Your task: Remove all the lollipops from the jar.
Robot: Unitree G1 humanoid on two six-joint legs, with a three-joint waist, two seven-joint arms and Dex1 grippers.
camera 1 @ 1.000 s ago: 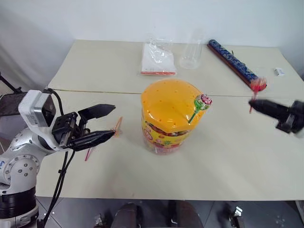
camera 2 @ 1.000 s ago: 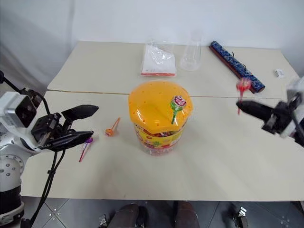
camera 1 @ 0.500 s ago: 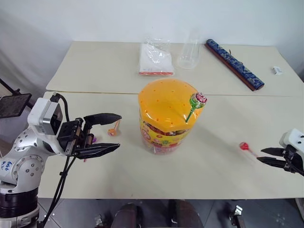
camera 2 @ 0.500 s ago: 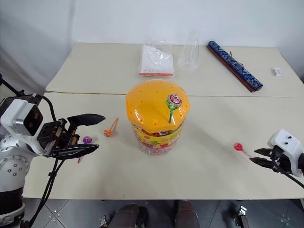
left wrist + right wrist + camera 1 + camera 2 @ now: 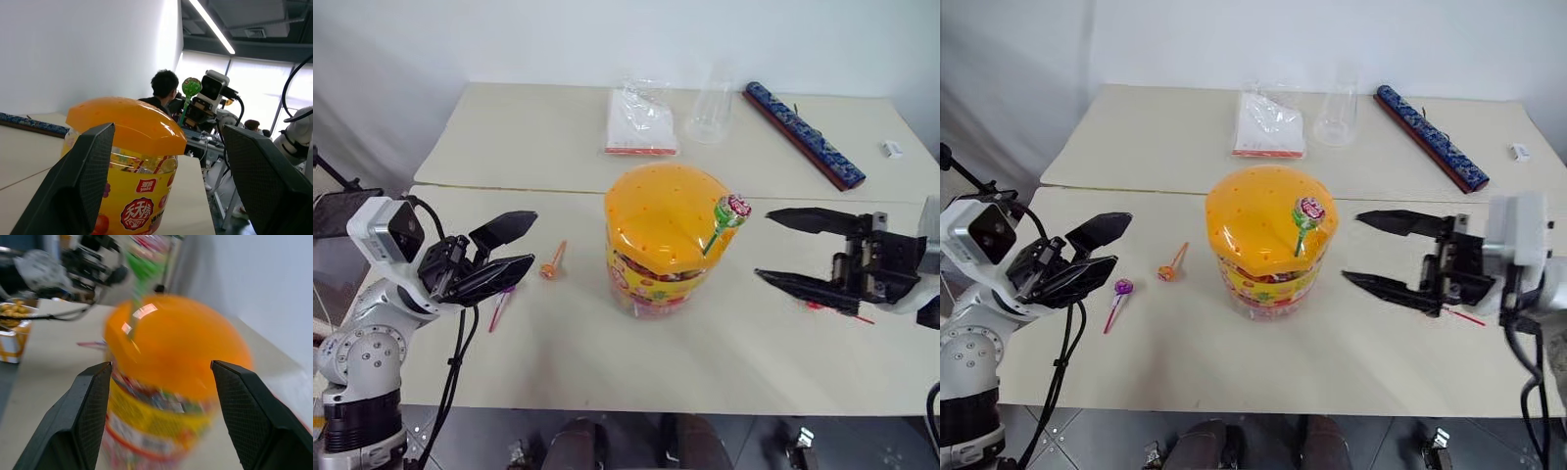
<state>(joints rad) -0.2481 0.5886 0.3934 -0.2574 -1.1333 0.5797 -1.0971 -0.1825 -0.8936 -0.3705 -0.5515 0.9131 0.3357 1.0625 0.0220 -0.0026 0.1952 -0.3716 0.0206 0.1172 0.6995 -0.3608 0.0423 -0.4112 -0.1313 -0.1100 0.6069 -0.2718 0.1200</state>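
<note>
While both gape empty, jaws flank jar [image 5: 664, 240]

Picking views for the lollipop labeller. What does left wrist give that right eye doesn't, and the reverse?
Left wrist adds: a person behind the jar, and a ceiling light strip.
Right eye adds: purple lollipop and orange lollipop lying on the table, clear bag, clear cup, blue patterned bar.
Shared: the jar, the green lollipop standing in its lid, the open left end effector.
</note>
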